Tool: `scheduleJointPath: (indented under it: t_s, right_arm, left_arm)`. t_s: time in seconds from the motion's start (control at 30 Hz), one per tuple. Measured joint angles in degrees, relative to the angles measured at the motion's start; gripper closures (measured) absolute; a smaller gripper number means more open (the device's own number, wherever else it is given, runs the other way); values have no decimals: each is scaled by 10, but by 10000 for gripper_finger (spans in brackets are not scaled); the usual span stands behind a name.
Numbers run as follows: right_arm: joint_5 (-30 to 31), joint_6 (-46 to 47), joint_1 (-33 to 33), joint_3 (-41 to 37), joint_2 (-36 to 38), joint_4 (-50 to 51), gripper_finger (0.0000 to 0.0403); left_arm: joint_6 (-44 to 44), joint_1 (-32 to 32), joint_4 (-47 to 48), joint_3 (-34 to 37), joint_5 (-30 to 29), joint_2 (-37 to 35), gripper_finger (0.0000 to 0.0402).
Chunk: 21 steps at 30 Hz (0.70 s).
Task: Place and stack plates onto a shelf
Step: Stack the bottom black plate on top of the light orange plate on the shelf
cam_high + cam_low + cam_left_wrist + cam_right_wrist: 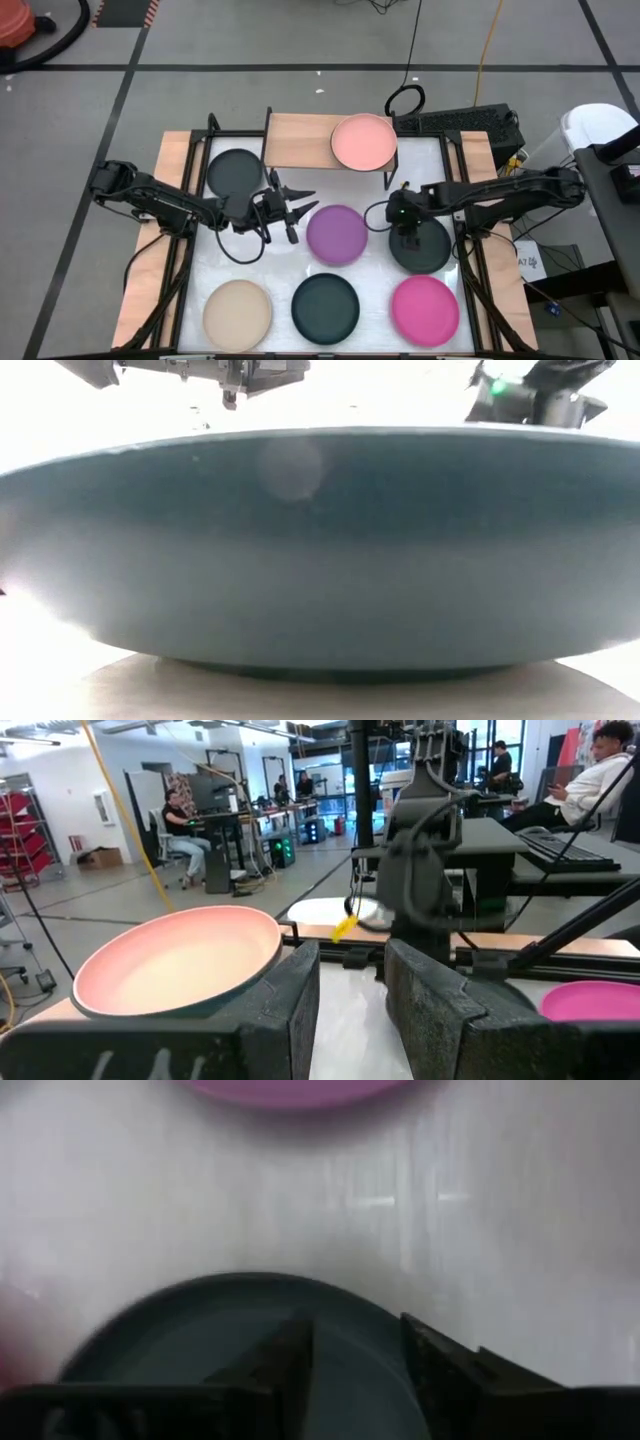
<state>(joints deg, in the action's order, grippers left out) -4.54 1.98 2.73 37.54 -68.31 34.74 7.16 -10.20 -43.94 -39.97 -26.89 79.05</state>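
The light-wood shelf (300, 140) stands at the table's far side and carries a salmon pink plate (363, 142) (180, 965) on its right half. A black plate (235, 172) lies left of the shelf. A purple plate (337, 234) sits mid-table. Beige (237, 308), dark teal (325, 305) and magenta (425, 308) plates line the near edge. My left gripper (306, 200) (350, 995) is open, level and empty, between the black and purple plates. My right gripper (408, 232) (355, 1350) is open and points down over a dark plate (425, 250) (200, 1330). My right gripper's open fingers (295, 1345) stand just inside the dark plate's rim (250, 1280), coming from above. I cannot tell whether they touch the plate. The plate lies flat on the table.
The dark teal plate (320, 550) fills the low view and hides most of the table there. A black cable loop (405, 100) lies beyond the shelf. Black frame rails (185, 200) run along the table's left and right sides. People sit in the room behind.
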Motion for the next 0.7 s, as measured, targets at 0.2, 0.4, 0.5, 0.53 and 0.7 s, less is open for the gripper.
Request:
scheduleJointPath:
  t_s: [0.2, 0.4, 0.5, 0.53, 0.7]
  right_arm:
    - [16, -33, 23, 0, -58, 1, 226]
    - [47, -57, 36, 0, -76, 0, 238]
    - [70, -60, 41, 0, -63, 2, 247]
    - [76, -61, 42, 0, -57, 2, 249]
    - [77, -69, 53, 0, -18, -1, 251]
  left_arm:
    - [0, 0, 5, 0, 0, 0, 279]
    - [0, 0, 5, 0, 0, 0, 279]
    - [0, 0, 6, 0, 0, 0, 279]
    - [0, 0, 6, 0, 0, 0, 279]
    - [0, 0, 8, 0, 0, 0, 279]
